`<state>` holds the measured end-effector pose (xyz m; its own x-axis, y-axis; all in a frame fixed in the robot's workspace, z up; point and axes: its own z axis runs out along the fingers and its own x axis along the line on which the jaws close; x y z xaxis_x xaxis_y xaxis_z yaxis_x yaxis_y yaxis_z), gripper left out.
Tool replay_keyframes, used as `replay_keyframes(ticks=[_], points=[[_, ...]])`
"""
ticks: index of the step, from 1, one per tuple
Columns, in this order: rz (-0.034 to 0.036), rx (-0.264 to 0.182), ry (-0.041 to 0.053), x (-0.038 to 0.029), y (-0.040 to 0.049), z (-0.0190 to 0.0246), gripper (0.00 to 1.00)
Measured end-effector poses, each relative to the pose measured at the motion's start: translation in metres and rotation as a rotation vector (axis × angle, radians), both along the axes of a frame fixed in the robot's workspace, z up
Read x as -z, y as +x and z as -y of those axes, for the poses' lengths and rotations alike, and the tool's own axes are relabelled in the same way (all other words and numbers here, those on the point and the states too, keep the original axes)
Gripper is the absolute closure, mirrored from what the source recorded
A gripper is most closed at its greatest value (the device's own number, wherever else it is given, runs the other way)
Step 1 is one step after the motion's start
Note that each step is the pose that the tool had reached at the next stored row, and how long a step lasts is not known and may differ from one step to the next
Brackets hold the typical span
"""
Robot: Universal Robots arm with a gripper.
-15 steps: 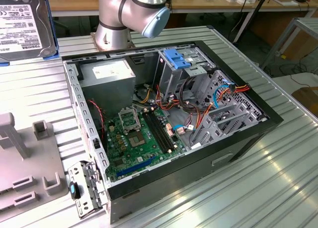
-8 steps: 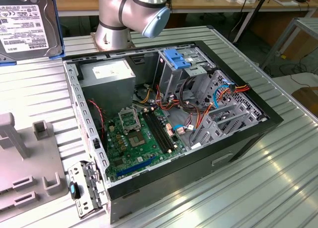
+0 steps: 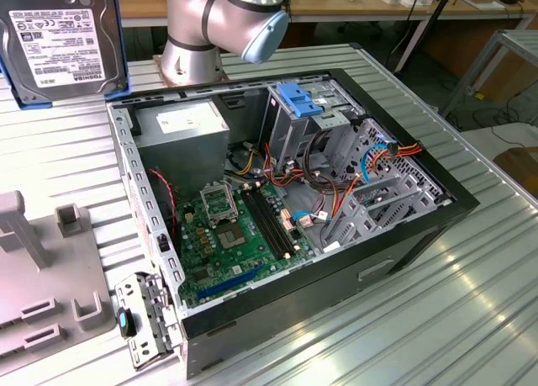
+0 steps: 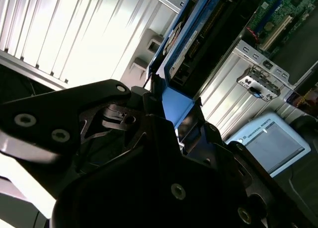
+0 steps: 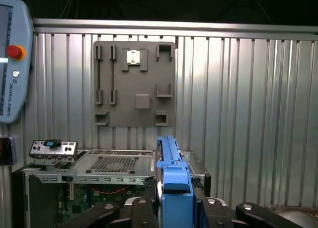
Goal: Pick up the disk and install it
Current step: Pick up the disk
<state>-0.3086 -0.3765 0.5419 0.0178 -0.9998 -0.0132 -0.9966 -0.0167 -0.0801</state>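
The disk (image 3: 59, 41) hangs clear of the table in my grip, label facing the exterior view, off to that view's left of the open computer case (image 3: 336, 235). My gripper (image 5: 174, 210) is clamped on its blue carrier, seen edge-on in the first wrist view. Beyond it are the ribbed metal table (image 5: 248, 114) and a grey fixture board (image 5: 134, 84).

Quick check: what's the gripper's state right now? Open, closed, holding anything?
Gripper: closed, holding the grey metal disk in its bright blue plastic carrier frame.
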Motion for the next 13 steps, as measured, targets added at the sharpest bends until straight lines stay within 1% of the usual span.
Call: replay_keyframes(ticks=[1,3,9,13], points=[[0.0001,0.0,0.0,0.0001,0.0018,0.0,0.63],[0.0,0.0,0.0,0.0003,0.0093,0.0,0.63],[0.0,0.0,0.0,0.0009,0.0227,0.0,0.63],[0.0,0.0,0.0,0.0014,0.0337,0.0,0.63]])
